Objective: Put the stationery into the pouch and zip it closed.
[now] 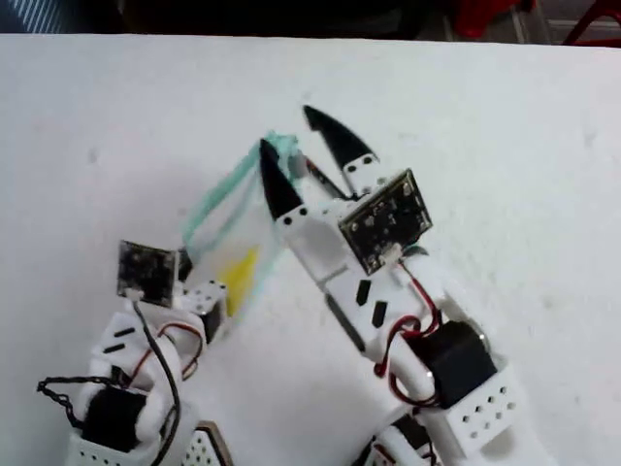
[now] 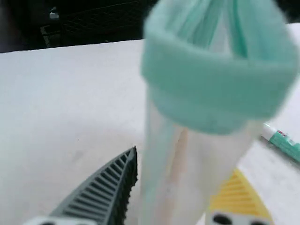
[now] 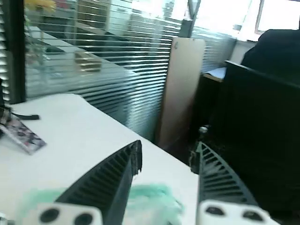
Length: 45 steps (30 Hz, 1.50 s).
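Pouch [image 1: 238, 233] diag., near-left to far-right

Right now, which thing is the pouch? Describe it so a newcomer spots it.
On the white table, look near the middle. The clear plastic pouch with mint-green trim stretches from the left gripper up toward the open right gripper. It is the only soft, see-through item there.

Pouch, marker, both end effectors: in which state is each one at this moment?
Pouch: gripped at one end, mouth looks open, not zipped.
Marker: lying on the table, outside the pouch.
Left end effector: shut on the pouch.
Right end effector: open, by the pouch's teal edge.
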Each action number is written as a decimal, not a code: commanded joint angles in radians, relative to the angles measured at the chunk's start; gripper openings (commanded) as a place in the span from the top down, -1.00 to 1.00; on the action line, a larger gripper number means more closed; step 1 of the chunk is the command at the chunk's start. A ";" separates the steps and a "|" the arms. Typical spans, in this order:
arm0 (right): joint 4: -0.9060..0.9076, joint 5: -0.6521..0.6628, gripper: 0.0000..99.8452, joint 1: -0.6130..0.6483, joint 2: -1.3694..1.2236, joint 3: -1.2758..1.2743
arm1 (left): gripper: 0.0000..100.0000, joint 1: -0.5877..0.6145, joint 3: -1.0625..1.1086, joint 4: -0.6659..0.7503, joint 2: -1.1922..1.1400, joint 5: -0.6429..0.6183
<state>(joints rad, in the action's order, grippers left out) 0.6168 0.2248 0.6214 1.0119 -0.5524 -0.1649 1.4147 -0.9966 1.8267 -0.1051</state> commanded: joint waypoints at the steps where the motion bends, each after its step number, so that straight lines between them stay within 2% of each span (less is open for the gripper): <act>1: 0.050 0.028 0.67 -0.085 -0.007 0.023 | 0.51 0.007 0.011 0.071 -0.004 -0.058; 5: 0.091 0.028 0.67 -0.177 -0.104 -0.009 | 0.60 0.048 -0.012 0.072 -0.004 -0.035; 8: 0.087 0.029 0.67 -0.252 -0.223 -0.009 | 0.63 -0.001 0.023 0.094 -0.004 -0.025; 14: 0.088 0.061 0.67 -0.332 -0.567 0.077 | 0.64 0.093 -0.023 0.083 -0.004 -0.018; 17: 0.094 0.104 0.67 -0.331 -0.763 0.163 | 0.65 0.097 -0.021 0.083 -0.004 -0.020; 22: 0.094 0.115 0.67 -0.311 -1.041 0.322 | 0.83 0.059 0.026 0.126 -0.004 -0.011; 25: 0.122 0.115 0.67 -0.309 -1.176 0.442 | 0.83 0.059 0.026 0.133 -0.004 0.037; 38: 0.545 0.114 0.68 -0.308 -1.650 1.060 | 0.83 0.051 0.029 0.133 -0.004 0.044; 45: 0.615 0.115 0.68 -0.308 -1.779 1.185 | 0.83 0.051 0.031 0.133 -0.004 0.044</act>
<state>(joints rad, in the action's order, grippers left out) 1.2198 0.3291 0.3007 -0.7587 0.5646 -0.1005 1.4515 -0.8953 1.8128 -0.0744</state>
